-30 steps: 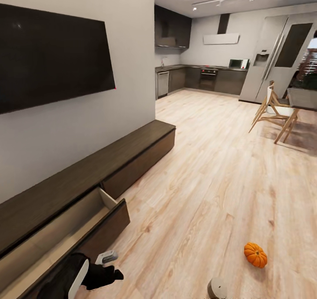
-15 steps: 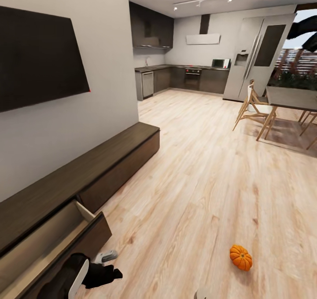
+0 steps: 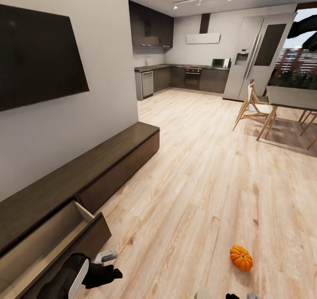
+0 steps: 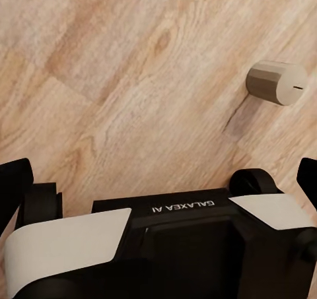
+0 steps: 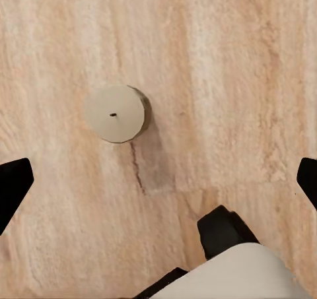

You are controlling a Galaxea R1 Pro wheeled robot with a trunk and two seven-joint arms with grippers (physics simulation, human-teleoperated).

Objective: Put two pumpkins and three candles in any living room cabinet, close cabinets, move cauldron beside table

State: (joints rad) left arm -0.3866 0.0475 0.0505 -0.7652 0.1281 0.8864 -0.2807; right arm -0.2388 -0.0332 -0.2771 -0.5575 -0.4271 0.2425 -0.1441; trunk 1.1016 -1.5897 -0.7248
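Light wood planks run from the living room floor [image 3: 198, 180] toward a distant kitchen, with a dark wall TV [image 3: 39, 57] on the grey wall at my left. Below the TV sits the cabinet [image 3: 110, 158], a long low dark-brown unit, with its nearest drawer [image 3: 53, 237] pulled out and showing a pale inside, presumably so small things can be dropped in. One pumpkin [image 3: 241, 258], a small bright-orange ball, rests on the floor well apart from the cabinet, ahead of me and to my right. My left pincer [image 3: 108, 266] hangs low just beside the open drawer front, released, fingers spread and grasping nothing. My right pincer [image 5: 158, 180] points straight down at the floor, also released, its dark fingertips wide apart. Between and beyond them stands a candle [image 5: 115, 113], a squat pale stub with a tiny wick, upright on the planks. I judge the right arm is poised above it to come down for a grasp.
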